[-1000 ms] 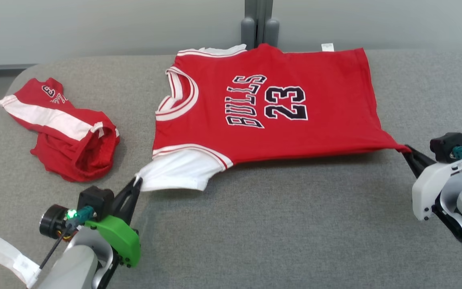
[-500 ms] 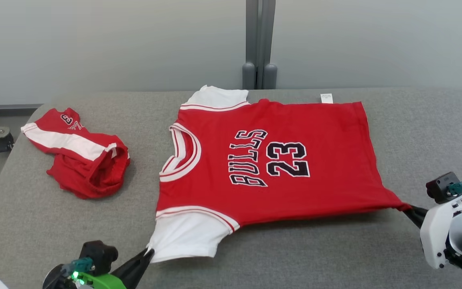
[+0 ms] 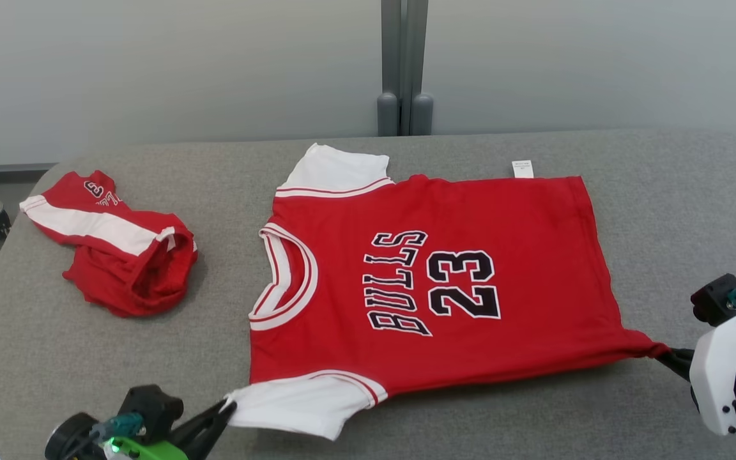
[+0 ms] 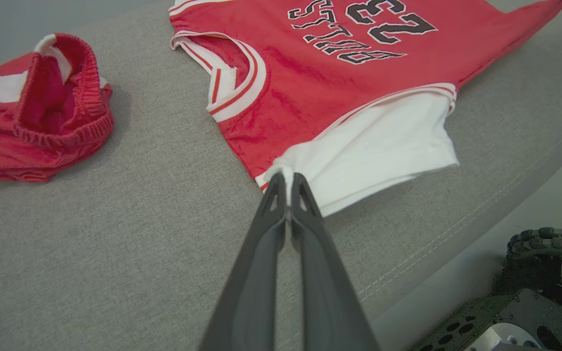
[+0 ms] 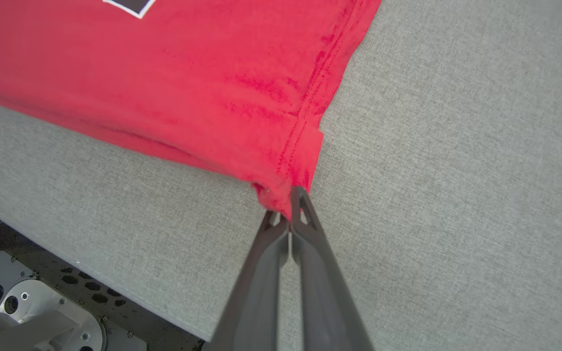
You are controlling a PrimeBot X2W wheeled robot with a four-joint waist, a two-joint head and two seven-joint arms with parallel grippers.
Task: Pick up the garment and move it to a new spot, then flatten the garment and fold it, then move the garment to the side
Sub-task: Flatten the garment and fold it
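left end effector (image 4: 286, 178): fingers pinched together on the white sleeve corner of the garment (image 3: 438, 281), nothing else in the grip. right end effector (image 5: 288, 200): fingers closed tight on the red hem corner. garment is a red BULLS 23 jersey, print up, spread on the grey desk (image 3: 662, 191), spanning between the two end effectors and reaching ahead of both sets of fingertips. near edge juts out at the white sleeve, then steps in at the armhole before running to the right grip. shorts (image 3: 119, 255), red with a white stripe, bunched ahead-left of the left end effector, apart from the garment.
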